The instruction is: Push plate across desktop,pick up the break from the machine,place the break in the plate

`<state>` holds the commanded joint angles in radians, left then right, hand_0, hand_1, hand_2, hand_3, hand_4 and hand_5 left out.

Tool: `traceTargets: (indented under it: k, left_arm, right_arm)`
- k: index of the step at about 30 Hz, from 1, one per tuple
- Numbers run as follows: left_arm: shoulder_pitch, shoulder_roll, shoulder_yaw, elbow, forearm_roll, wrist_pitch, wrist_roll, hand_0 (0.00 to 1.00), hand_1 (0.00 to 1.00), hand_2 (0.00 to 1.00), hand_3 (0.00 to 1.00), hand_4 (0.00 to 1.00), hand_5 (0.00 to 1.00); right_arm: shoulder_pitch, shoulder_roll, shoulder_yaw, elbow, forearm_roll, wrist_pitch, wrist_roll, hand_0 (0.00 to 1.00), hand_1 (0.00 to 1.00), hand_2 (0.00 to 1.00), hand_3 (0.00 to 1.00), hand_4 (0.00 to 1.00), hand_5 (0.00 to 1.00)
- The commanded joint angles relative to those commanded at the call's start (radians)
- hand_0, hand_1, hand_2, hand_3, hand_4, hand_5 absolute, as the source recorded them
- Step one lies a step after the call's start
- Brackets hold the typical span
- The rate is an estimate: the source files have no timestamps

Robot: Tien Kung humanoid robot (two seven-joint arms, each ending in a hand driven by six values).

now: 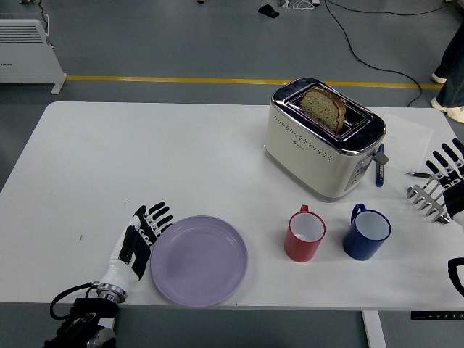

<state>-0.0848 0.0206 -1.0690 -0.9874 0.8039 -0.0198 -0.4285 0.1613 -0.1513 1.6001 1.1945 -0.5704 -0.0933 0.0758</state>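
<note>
A lilac plate (199,259) lies near the table's front edge, left of centre. My left hand (142,238) rests flat against its left rim, fingers spread, holding nothing. A slice of brown bread (323,107) stands upright in a slot of the cream and chrome toaster (323,141) at the back right. My right hand (446,177) hovers at the right edge, fingers spread and empty, well right of the toaster.
A red mug (304,234) and a blue mug (366,232) stand in front of the toaster, right of the plate. A blue pen (379,165) lies beside the toaster. The white table (145,159) extends left and back.
</note>
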Motion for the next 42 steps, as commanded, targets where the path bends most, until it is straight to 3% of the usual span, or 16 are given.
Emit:
traceTargets:
  k: [8, 15, 19, 22, 23, 24, 28, 29, 32, 37, 40, 42]
  left_arm:
    - [-0.004, -0.006, -0.009, -0.002, 0.006, 0.007, -0.003, 0.77, 0.802, 0.835, 0.778, 0.533, 0.998]
    - [0.04, -0.021, -0.151, -0.039, 0.034, 0.056, -0.027, 0.781, 0.803, 0.834, 0.777, 0.534, 0.998]
    - [0.065, -0.021, -0.259, -0.073, 0.053, 0.076, -0.031, 0.787, 0.8, 0.83, 0.776, 0.54, 0.998]
    - [0.077, -0.021, -0.344, -0.099, 0.062, 0.086, -0.034, 0.787, 0.8, 0.83, 0.776, 0.54, 0.998]
    - [0.078, -0.021, -0.362, -0.104, 0.065, 0.089, -0.034, 0.783, 0.796, 0.83, 0.774, 0.54, 0.998]
    - [0.08, -0.021, -0.387, -0.111, 0.069, 0.092, -0.034, 0.783, 0.796, 0.83, 0.774, 0.54, 0.998]
    - [0.079, -0.021, -0.461, -0.135, 0.085, 0.113, -0.037, 0.783, 0.796, 0.83, 0.774, 0.54, 0.998]
    - [0.078, -0.021, -0.468, -0.14, 0.087, 0.116, -0.036, 0.775, 0.794, 0.824, 0.767, 0.539, 0.998]
    - [0.08, -0.021, -0.467, -0.153, 0.086, 0.125, -0.038, 0.775, 0.794, 0.824, 0.767, 0.539, 0.998]
    - [0.072, -0.021, -0.459, -0.18, 0.087, 0.138, -0.042, 0.775, 0.793, 0.82, 0.763, 0.539, 0.998]
    - [0.073, -0.021, -0.463, -0.184, 0.089, 0.14, -0.043, 0.775, 0.793, 0.82, 0.763, 0.539, 0.998]
    - [0.077, -0.021, -0.471, -0.187, 0.09, 0.14, -0.042, 0.785, 0.791, 0.818, 0.759, 0.537, 0.998]
  right_arm:
    - [-0.002, 0.0, -0.005, 0.011, -0.003, -0.003, 0.0, 0.732, 0.691, 0.711, 0.694, 0.484, 0.451]
    - [-0.001, -0.016, -0.042, 0.09, -0.067, -0.01, 0.019, 0.732, 0.692, 0.711, 0.697, 0.485, 0.451]
    - [0.028, -0.055, -0.093, 0.155, -0.16, -0.023, 0.044, 0.743, 0.727, 0.737, 0.723, 0.507, 0.425]
    - [0.09, -0.115, -0.163, 0.195, -0.283, -0.087, 0.031, 0.743, 0.727, 0.737, 0.723, 0.507, 0.425]
    - [0.107, -0.129, -0.181, 0.198, -0.322, -0.101, 0.024, 0.796, 0.777, 0.811, 0.805, 0.653, 0.322]
    - [0.135, -0.151, -0.21, 0.2, -0.368, -0.124, 0.012, 0.796, 0.777, 0.811, 0.805, 0.653, 0.322]
    - [0.278, -0.221, -0.347, 0.157, -0.537, -0.193, -0.067, 0.796, 0.777, 0.811, 0.805, 0.653, 0.322]
    - [0.317, -0.231, -0.386, 0.136, -0.576, -0.191, -0.09, 0.836, 0.825, 0.878, 0.875, 0.694, 0.255]
    - [0.429, -0.24, -0.486, 0.081, -0.699, -0.165, -0.142, 0.836, 0.825, 0.878, 0.875, 0.694, 0.255]
    - [0.635, -0.197, -0.678, -0.083, -0.914, -0.075, -0.24, 0.894, 0.86, 0.92, 0.941, 0.76, 0.239]
    - [0.748, -0.159, -0.763, -0.173, -1.037, -0.045, -0.253, 0.894, 0.86, 0.92, 0.941, 0.76, 0.239]
    - [0.786, -0.139, -0.788, -0.203, -1.119, -0.039, -0.253, 0.928, 0.878, 0.933, 0.953, 0.78, 0.238]
